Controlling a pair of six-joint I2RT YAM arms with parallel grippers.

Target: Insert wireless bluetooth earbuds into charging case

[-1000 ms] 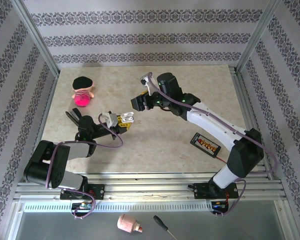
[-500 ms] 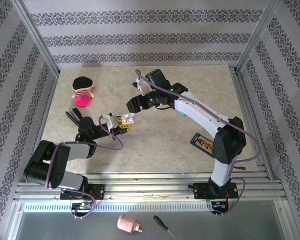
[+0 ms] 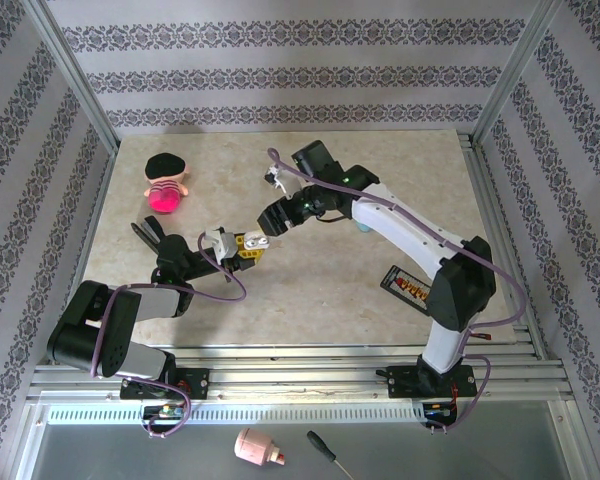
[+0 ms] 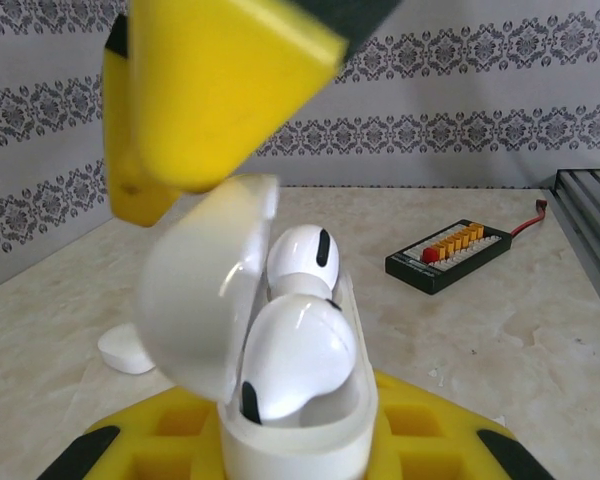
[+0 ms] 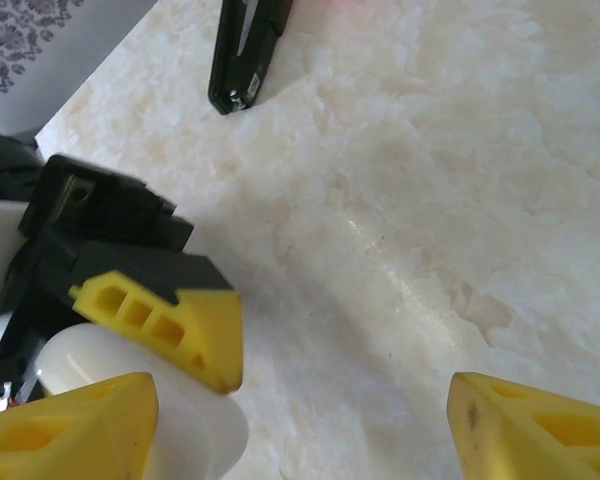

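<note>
Marbled tabletop (image 3: 320, 290), patterned walls. L gripper (image 3: 248, 246) clamps white charging case (image 4: 298, 445), lid up, approx 9 o'clock of ctr; two white earbuds (image 4: 302, 348) seated inside. R gripper (image 3: 266, 232) at case's 1 o'clock, jaws spread wide.

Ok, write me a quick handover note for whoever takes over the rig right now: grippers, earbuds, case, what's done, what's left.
Left gripper: shut on the white charging case, lid open.
Right gripper: open, empty, close beside the case.
Two white earbuds sit in the case.
Done: both inserted, it seems.
Left: probably press them home and close the lid.
</note>
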